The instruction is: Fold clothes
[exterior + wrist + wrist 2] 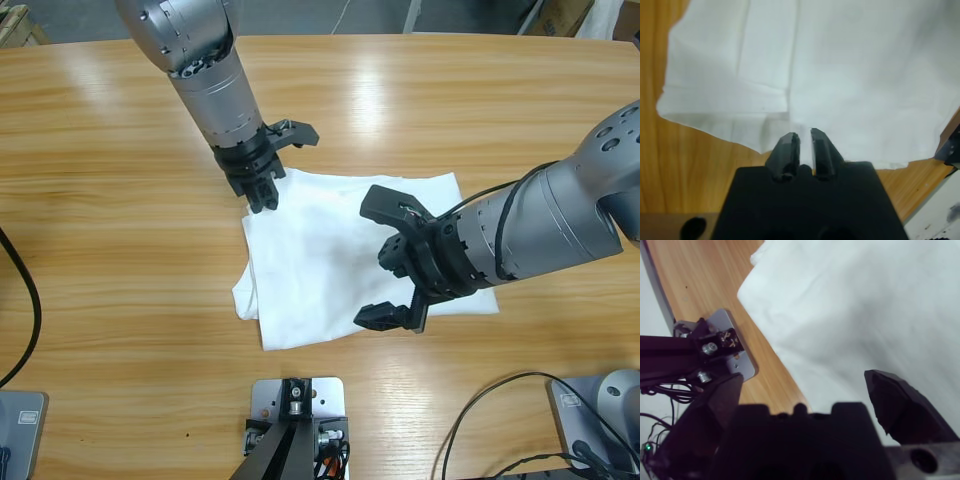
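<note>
White T-shirt (330, 255) lies folded into a rough rectangle at the middle of the wooden table (100, 200), slightly below centre in the high view, with a small rounded bulge of cloth sticking out at its lower left corner. No logo or label shows on the upturned cloth.

The left arm comes down from the top left of the high view, and the left gripper (266, 197) points down at the shirt's upper left corner. In the left wrist view its jaws are drawn almost together, with only a thin slit between them, their tips at the cloth's edge; I cannot tell whether any fabric is pinched between them.

The right arm enters from the right edge of the high view. The right gripper (385, 260) hovers over the right half of the shirt with its jaws spread wide, holding nothing. In the right wrist view the white cloth fills the space beyond the two parted jaws.
</note>
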Controlling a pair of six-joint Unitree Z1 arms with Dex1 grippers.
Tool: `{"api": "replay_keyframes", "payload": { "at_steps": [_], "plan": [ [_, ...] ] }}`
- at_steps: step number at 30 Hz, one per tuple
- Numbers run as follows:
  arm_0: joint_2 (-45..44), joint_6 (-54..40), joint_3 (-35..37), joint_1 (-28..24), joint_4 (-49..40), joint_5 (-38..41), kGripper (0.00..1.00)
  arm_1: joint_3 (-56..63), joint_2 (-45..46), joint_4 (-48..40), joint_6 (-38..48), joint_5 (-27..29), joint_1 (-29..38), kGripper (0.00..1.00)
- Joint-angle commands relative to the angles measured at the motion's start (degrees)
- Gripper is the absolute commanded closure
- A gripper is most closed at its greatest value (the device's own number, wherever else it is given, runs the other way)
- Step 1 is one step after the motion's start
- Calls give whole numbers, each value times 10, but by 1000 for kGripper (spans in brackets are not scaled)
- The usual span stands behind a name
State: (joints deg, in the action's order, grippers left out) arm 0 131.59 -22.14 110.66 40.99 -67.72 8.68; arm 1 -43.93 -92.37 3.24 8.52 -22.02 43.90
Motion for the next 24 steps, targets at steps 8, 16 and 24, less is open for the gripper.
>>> {"api": "replay_keyframes", "payload": {
  "at_steps": [8,16,24],
  "plan": [
    [55,36,-18,-13,-11,28,64,23,0,-3,7,3,-5,0],
    [63,45,-22,-15,-20,71,239,23,-5,-6,7,4,-6,0],
    [66,41,-24,-15,-29,78,349,24,-5,-10,7,4,-7,0]
  ]
}}
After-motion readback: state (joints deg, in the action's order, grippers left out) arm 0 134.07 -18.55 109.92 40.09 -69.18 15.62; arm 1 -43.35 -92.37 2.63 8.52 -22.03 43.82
